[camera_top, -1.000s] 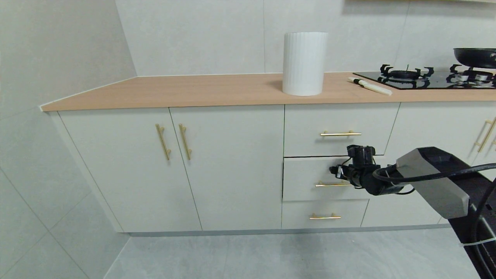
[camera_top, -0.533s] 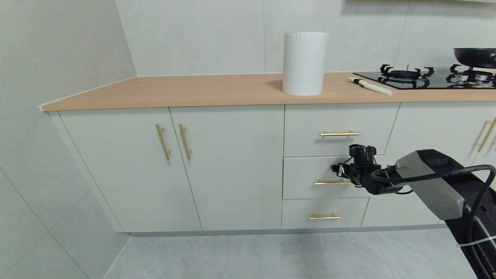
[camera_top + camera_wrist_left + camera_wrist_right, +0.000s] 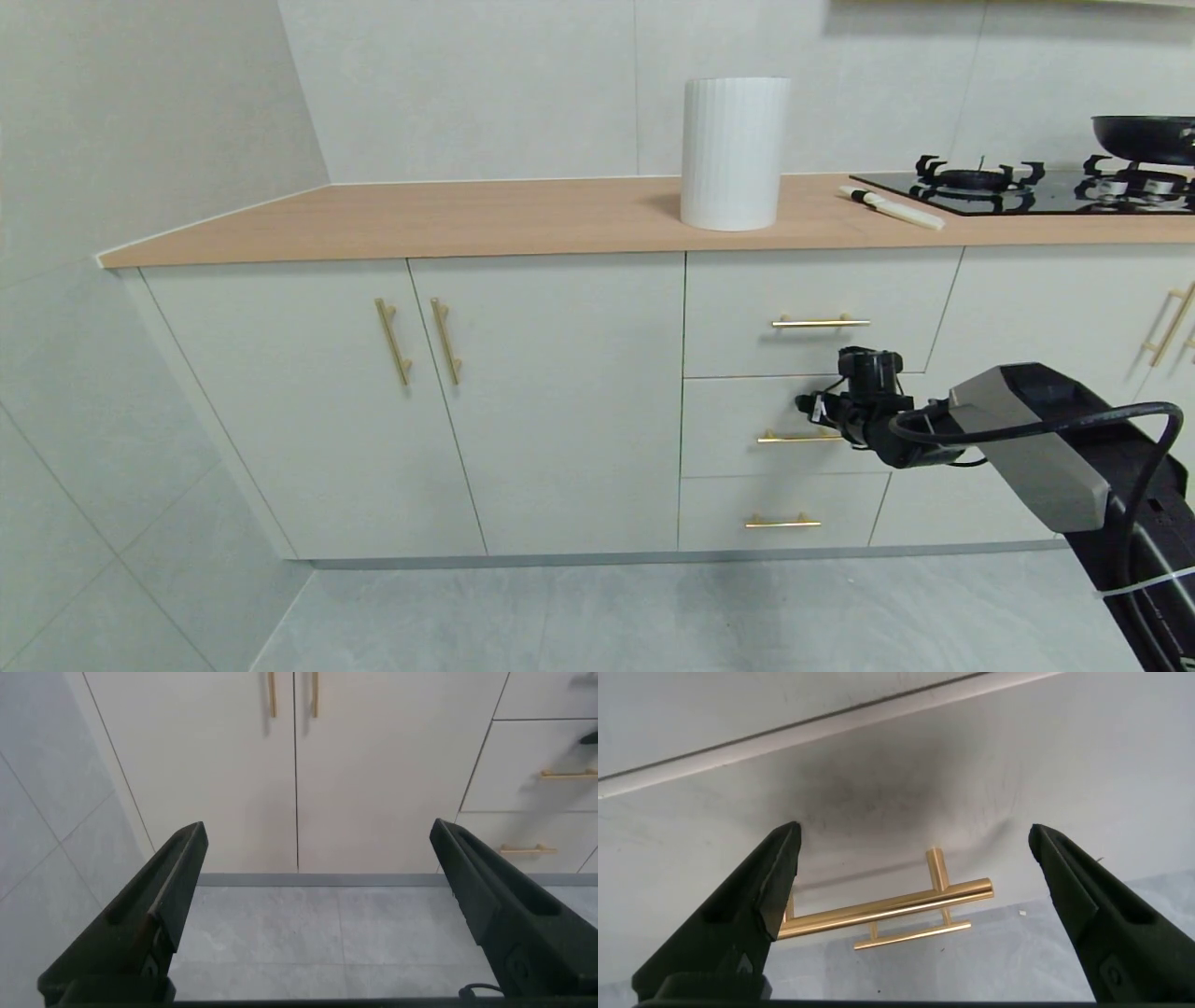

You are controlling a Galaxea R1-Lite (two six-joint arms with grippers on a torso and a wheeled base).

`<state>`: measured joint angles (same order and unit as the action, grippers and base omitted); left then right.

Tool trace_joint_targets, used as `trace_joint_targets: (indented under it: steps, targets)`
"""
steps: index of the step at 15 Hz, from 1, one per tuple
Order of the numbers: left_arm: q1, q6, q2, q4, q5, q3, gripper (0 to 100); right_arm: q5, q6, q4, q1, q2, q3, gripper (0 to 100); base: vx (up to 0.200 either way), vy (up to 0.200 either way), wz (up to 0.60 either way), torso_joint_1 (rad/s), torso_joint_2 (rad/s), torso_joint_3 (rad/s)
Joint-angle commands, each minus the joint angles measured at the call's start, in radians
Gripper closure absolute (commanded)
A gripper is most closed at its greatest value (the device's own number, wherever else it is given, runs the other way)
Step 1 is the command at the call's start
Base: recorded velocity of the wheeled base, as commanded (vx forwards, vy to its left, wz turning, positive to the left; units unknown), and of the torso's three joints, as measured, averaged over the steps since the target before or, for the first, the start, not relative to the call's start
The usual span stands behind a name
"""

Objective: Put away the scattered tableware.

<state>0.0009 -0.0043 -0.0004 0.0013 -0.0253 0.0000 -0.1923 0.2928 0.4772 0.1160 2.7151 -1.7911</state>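
**Head view.**
- Room: pale tiled walls and a grey tiled floor.
- Surface: a wood-toned countertop runs over a line of off-white cabinets.
- On the countertop:
  - A white ribbed cylinder stands upright. Its inside cannot be seen.
  - A pale utensil lies flat between the cylinder and the gas hob, just beside the hob's near corner.
  - A black pan sits on the far burner. Its contents are hidden.
- Below the countertop: double doors with upright gold handles, then a stack of three drawers. All three fronts look flush.
- The right gripper is level with the middle drawer, close above and beside the middle drawer handle.

**Left wrist view.**
- The left gripper has its fingers spread wide and grasps nothing.
- It hangs low over the floor, well apart from the cabinets.
- It faces the double doors and the grey plinth beneath them.
- The lower drawer handles show at one edge.

**Right wrist view.**
- This view gives the close detail of the middle drawer. The gold bar on its posts lies between the right gripper's fingers.
- The fingers are released and parted far wider than the bar, and do not touch it.
- A soft dark smudge marks the drawer front behind.
- The seam to the drawer above is a thin dark line.
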Motion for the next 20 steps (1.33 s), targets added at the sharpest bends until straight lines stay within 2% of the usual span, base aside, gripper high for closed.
trace_joint_targets:
  steps: [1,3,11,14,16,18,20]
  targets:
    - [0.001,0.000,0.000,0.000,-0.001,0.000,0,-0.007,0.005,0.006,-0.002,0.009,-0.016,0,0.000,0.000,0.00,0.000,0.00,0.000]
    - [0.001,0.000,0.000,0.000,-0.001,0.000,0,-0.019,0.012,0.006,-0.002,0.025,-0.048,0,0.000,0.000,0.00,0.000,0.00,0.000]
    - [0.001,0.000,0.000,0.000,-0.001,0.000,0,-0.029,0.014,0.006,-0.002,0.011,-0.039,0,0.000,0.000,0.00,0.000,0.00,0.000]
    - [-0.001,0.000,0.000,0.000,-0.001,0.000,0,-0.015,0.023,0.004,-0.002,-0.083,0.085,0,0.000,0.000,0.00,0.000,0.00,0.000]
    - [0.001,0.000,0.000,0.000,-0.001,0.000,0,0.028,0.026,0.006,-0.001,-0.184,0.213,0,0.000,0.000,0.00,0.000,0.00,0.000]
    - [-0.001,0.000,0.000,0.000,-0.001,0.000,0,0.126,0.023,0.004,-0.001,-0.311,0.338,0,0.000,0.000,0.00,0.000,0.00,0.000]
    - [0.001,0.000,0.000,0.000,-0.001,0.000,0,0.139,0.020,-0.003,0.004,-0.417,0.412,0,0.000,0.000,0.00,0.000,0.00,0.000]
